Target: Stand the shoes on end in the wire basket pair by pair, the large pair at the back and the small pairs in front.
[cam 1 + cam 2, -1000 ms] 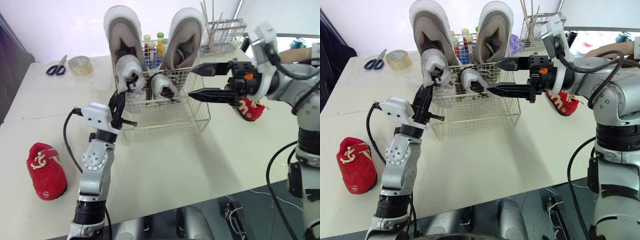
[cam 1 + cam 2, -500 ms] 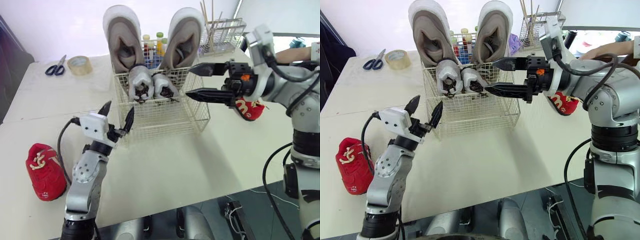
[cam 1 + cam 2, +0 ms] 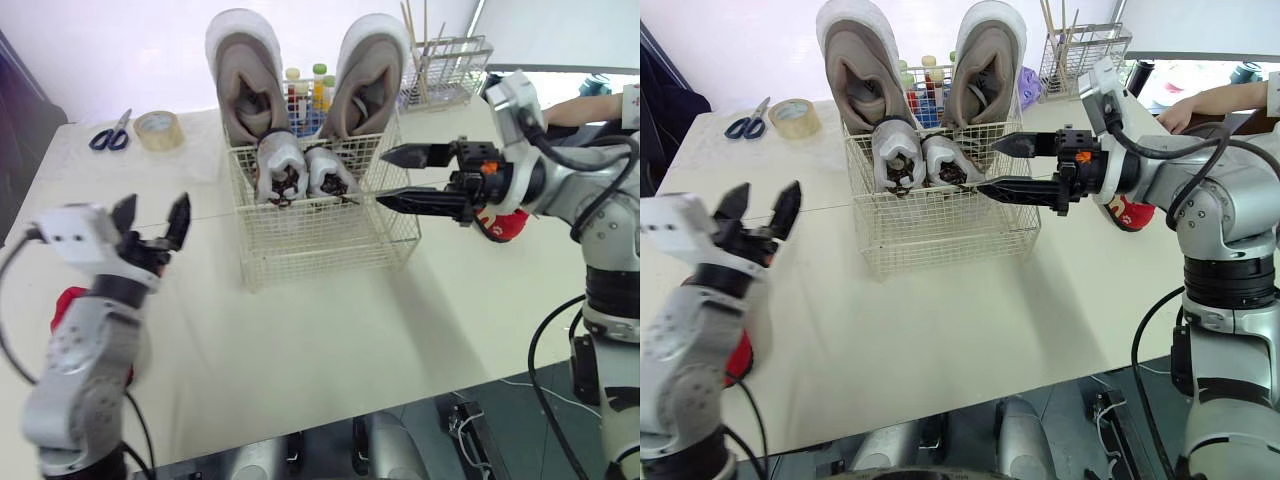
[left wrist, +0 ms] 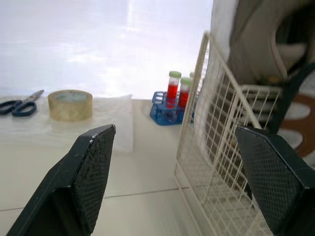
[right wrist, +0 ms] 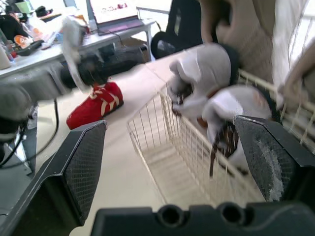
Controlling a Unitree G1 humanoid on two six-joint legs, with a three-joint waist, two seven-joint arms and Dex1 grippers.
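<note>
Left hand and right hand are spread empty. The right hangs at the wire basket's 3 o'clock rim; a careless sweep could topple the small grey pair.

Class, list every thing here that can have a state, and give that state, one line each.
Left hand: open, empty.
Right hand: open, empty, beside the wire basket.
Large pair: on end at the basket's back.
Small pair: on end in front of it.
Red shoe by the left arm: lying on the table.
Red shoe behind the right arm: on the table, outside the basket.
Scissors: shut.
</note>
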